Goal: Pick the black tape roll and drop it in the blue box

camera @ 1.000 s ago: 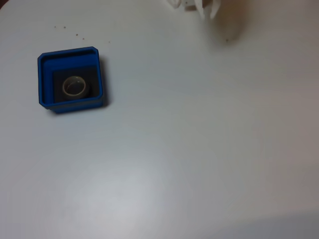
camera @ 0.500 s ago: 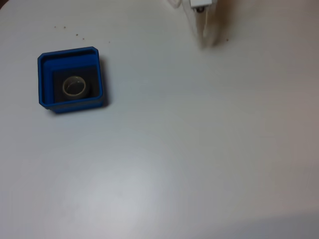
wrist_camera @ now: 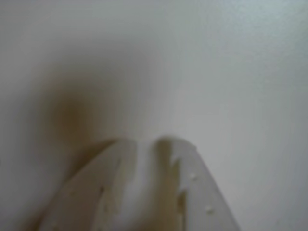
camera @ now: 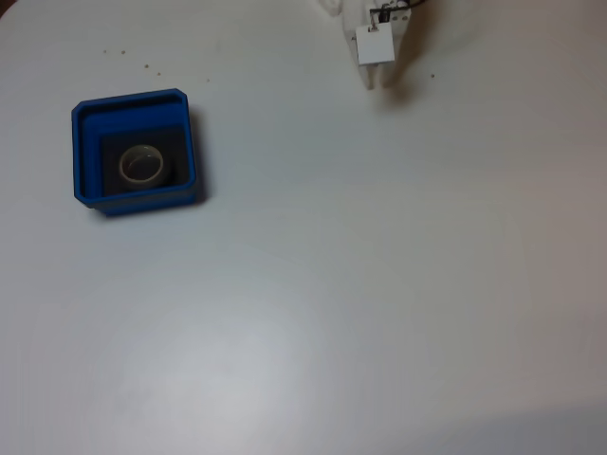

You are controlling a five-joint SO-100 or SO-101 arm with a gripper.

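White table (camera: pixel 379 284); black tape roll (camera: pixel 143 166) flat, hole up, in blue box (camera: pixel 133 100)

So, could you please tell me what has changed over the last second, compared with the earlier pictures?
Only the arm moved. In the fixed view the pincer, at the top edge, went from spread fingers to nearly closed ones and now shows more of its white body; it took hold of nothing. The black tape roll stayed inside the blue box, and neither shifted on the white table.
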